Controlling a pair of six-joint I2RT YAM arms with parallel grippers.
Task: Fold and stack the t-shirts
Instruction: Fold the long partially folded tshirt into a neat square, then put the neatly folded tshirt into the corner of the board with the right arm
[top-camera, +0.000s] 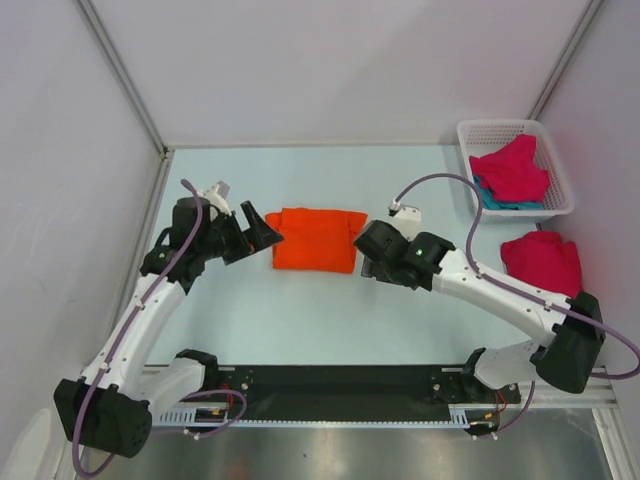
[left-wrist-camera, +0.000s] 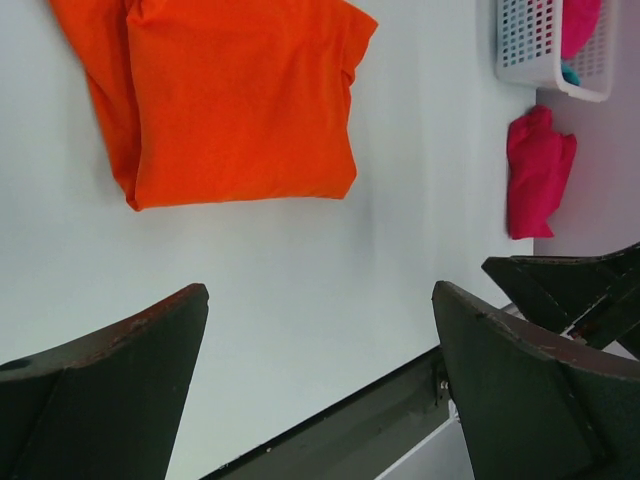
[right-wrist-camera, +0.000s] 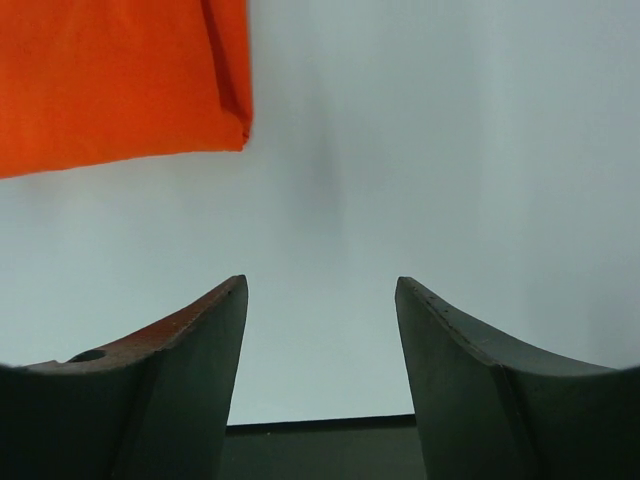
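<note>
Orange shirt lies folded in the middle of the table, so the next move, I reckon, is fetching the loose magenta shirt beside the basket, while left arm and right arm hover high flanking the orange one, left jaws wide and empty, right jaws parted, empty too.
</note>
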